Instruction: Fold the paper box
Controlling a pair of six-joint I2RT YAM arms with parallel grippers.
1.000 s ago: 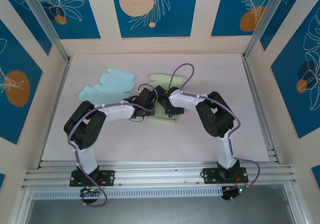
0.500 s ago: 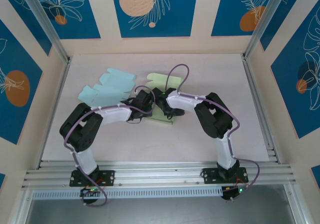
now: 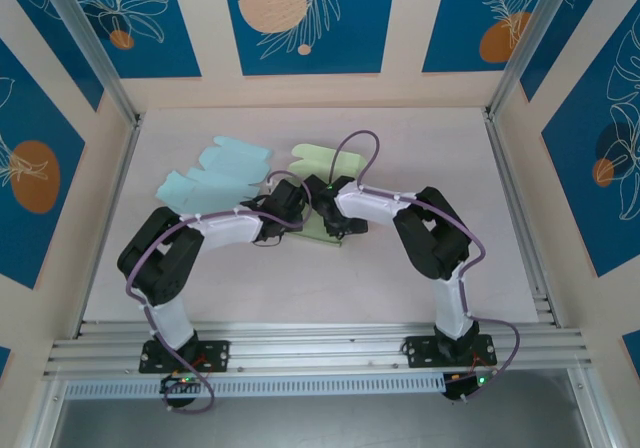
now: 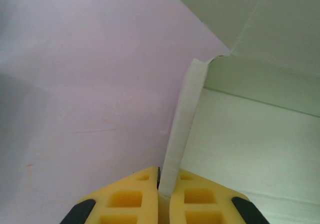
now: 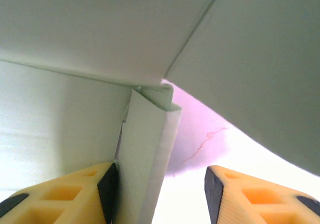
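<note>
- Two matte paper cutouts on your table [image 3: 420,148]: one pale green box [image 3: 318,158] mid-table, one flat blue sheet [image 3: 225,168] just left of it.
- Your left gripper [image 4: 161,175] clamps a thin green wall edge [image 4: 182,119]; right gripper [image 5: 161,184] jaws stand apart, creased flap [image 5: 147,154] against one.

The top external camera sits above and behind the arms and looks down and forward from well back. The arm bases [image 3: 183,353] are at the bottom edge and the whole table [image 3: 300,293] lies across the middle. The left wrist camera rides just behind the left claw [image 4: 165,176], whose yellow tips show at bottom centre, and faces the paper box [image 4: 260,134] from very close. The right wrist camera looks past the right claw [image 5: 161,184] from equally near. All three views share that box, which lies near the overhead frame's centre.
</note>
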